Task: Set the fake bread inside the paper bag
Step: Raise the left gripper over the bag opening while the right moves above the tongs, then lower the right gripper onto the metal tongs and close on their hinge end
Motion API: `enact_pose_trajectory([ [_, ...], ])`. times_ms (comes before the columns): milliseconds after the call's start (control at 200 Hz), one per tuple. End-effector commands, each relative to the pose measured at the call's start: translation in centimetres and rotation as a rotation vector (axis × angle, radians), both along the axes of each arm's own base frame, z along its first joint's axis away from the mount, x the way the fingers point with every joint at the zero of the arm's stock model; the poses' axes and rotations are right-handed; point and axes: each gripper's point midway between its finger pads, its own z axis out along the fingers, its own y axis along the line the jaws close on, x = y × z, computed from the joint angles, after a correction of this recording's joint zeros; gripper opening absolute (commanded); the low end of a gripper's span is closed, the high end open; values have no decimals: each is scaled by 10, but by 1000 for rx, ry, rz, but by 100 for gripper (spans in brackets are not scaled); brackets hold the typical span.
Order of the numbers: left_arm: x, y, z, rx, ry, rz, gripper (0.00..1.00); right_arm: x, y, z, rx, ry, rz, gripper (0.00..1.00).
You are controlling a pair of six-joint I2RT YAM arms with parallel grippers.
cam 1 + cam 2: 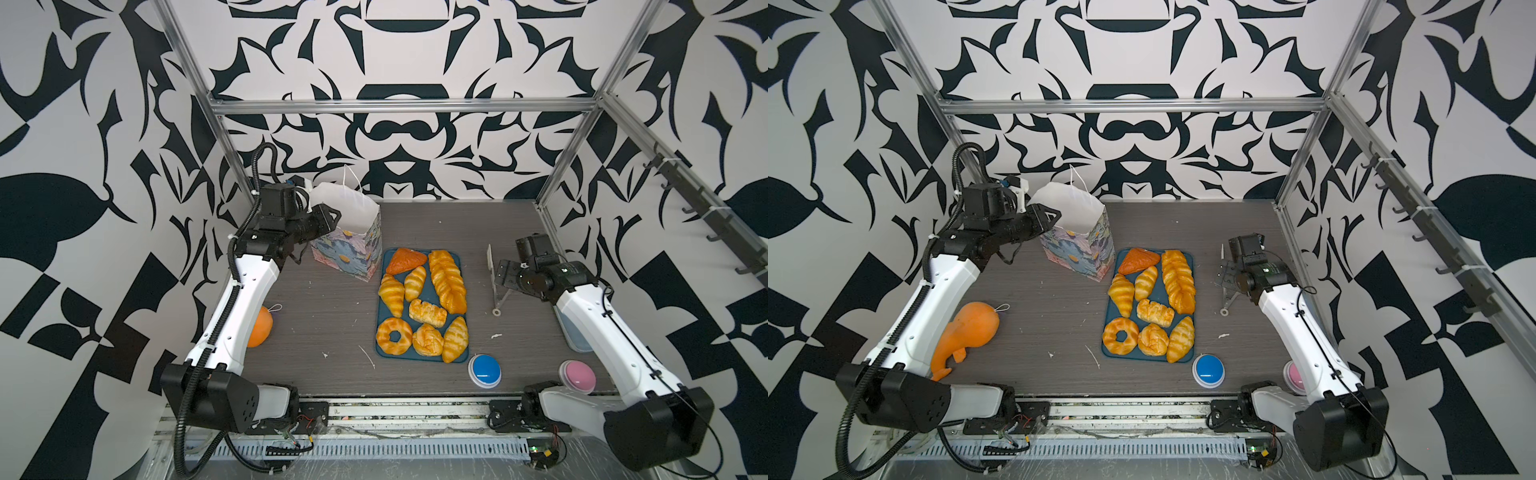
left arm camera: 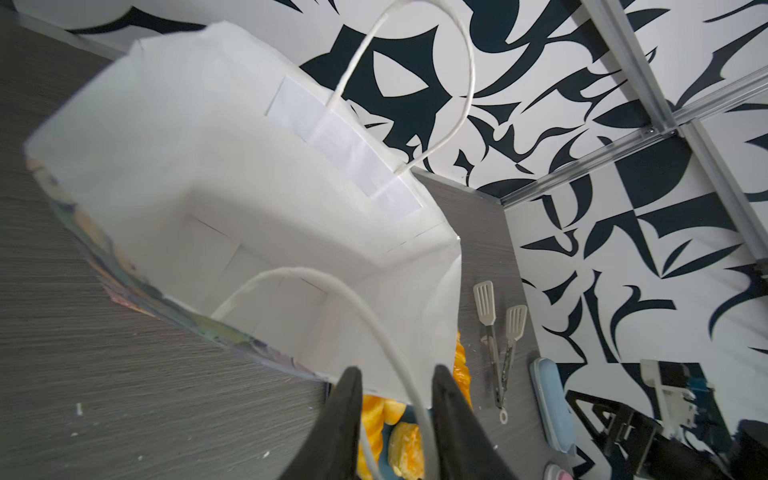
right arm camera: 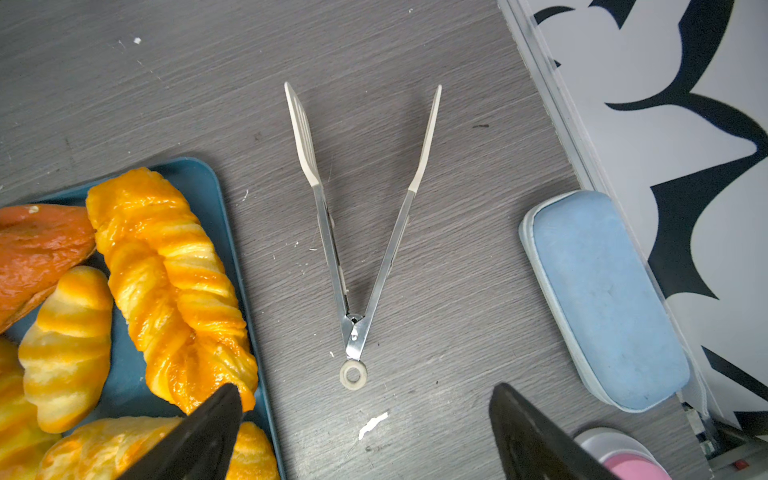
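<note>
One bag handle, seemingly loose inside part-open left pincer; right pincer wide, empty

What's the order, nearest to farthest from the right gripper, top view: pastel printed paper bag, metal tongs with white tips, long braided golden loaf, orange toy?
1. Metal tongs with white tips, under the right gripper.
2. Long braided golden loaf, just left of it.
3. Pastel printed paper bag, back left.
4. Orange toy, far left.

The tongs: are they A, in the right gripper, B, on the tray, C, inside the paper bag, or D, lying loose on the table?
D: the tongs lie spread in a V on the table, and the right gripper stands open, clear of them.
</note>
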Motion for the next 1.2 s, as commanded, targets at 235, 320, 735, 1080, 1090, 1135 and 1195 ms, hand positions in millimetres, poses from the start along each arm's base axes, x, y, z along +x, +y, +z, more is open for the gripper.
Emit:
enact_pose_trajectory([
  [235,-7,34,1,224,-12,82,0,-9,0,-5,22,9,-17,98],
  [320,-7,39,2,256,-19,98,0,-12,0,-13,20,31,-23,100],
  [735,-9,61,4,290,-41,151,0,-15,2,-51,111,129,-51,100],
  [1080,-11,56,-3,284,-45,114,8,9,2,-72,147,150,-60,100],
  [1090,-11,56,-4,284,-43,112,8,10,2,-72,146,152,-59,100],
  [1135,-11,56,-5,285,-39,110,10,16,-1,-73,130,157,-59,100],
  [1195,-11,57,-7,288,-32,111,12,21,-5,-76,101,176,-63,100],
])
